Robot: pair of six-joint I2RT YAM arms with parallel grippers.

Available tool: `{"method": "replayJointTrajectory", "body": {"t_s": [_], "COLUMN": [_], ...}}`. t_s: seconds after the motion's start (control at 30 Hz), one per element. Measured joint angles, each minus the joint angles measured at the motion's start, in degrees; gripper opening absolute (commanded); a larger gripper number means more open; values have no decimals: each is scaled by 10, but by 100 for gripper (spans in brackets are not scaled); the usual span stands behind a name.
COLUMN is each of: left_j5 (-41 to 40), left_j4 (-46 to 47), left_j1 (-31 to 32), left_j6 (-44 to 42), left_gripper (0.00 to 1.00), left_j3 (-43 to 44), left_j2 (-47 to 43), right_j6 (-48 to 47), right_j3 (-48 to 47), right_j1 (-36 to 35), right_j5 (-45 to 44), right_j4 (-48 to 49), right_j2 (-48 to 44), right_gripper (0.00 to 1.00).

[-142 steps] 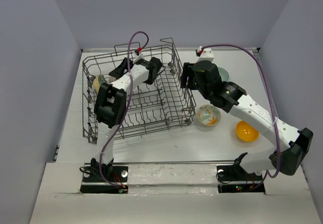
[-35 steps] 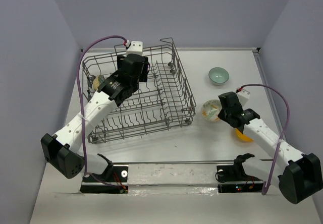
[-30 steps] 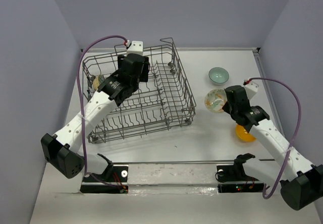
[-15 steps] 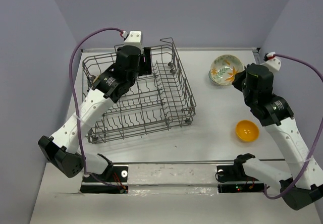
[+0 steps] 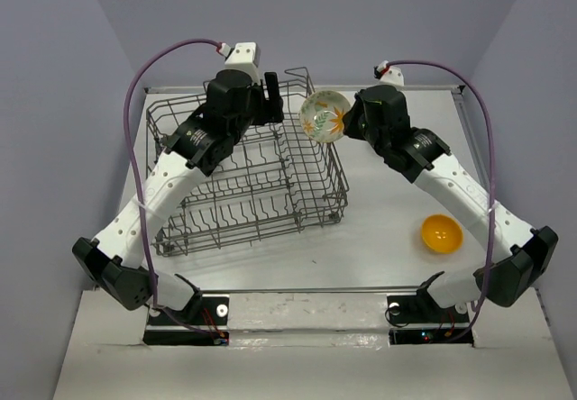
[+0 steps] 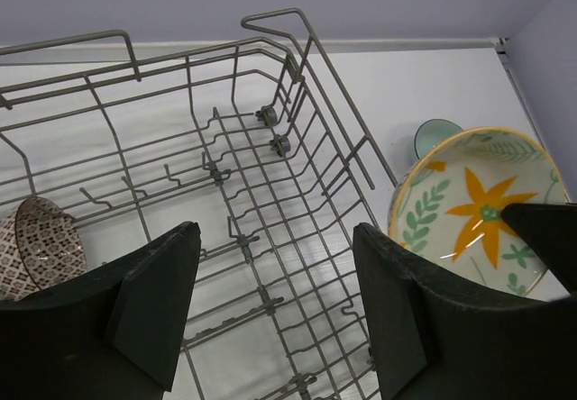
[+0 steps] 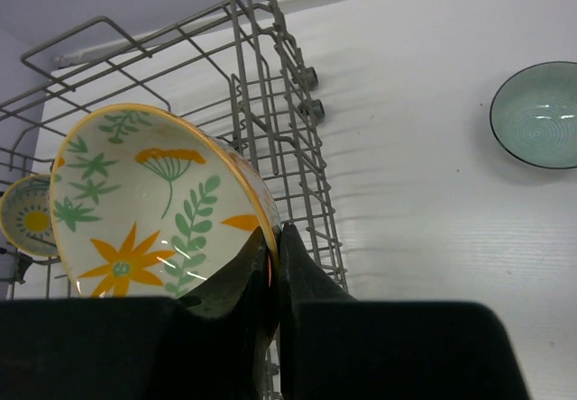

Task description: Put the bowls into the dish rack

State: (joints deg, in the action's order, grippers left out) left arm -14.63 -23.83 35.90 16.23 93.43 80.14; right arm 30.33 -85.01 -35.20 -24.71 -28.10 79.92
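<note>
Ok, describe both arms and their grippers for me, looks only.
The left arm and right arm are built alike: white links joined by bulky black joints. A purple cable trails from each wrist in a long loop. The left gripper and right gripper have matte black fingers, broad and wedge-shaped. No markings are legible.

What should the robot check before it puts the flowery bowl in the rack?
1. Rim of the leaf-pattern bowl pinched by the right gripper: ok.
2. Bowl fully over the dish rack: not ok, it hangs at the right wall.
3. Free slots in the rack's middle: ok.
4. The left gripper open and empty: ok.
5. The left gripper out of the bowl's way: cannot tell.
</note>
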Motion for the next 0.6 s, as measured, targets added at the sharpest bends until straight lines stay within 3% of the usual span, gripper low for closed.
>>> {"method": "replayJointTrajectory", "body": {"t_s": [0.6], "left_j5": [97], "left_j4": [52], "left_j1": [0], "left_j6": [51], "left_gripper": [73], "left_j3": [-32], "left_j2": [42], "right_j6": [-23], "right_j3": [-50], "right_j1": [-36], "right_j5": [21], "right_j4": [7], "right_j2": [49], "right_gripper": [1]}}
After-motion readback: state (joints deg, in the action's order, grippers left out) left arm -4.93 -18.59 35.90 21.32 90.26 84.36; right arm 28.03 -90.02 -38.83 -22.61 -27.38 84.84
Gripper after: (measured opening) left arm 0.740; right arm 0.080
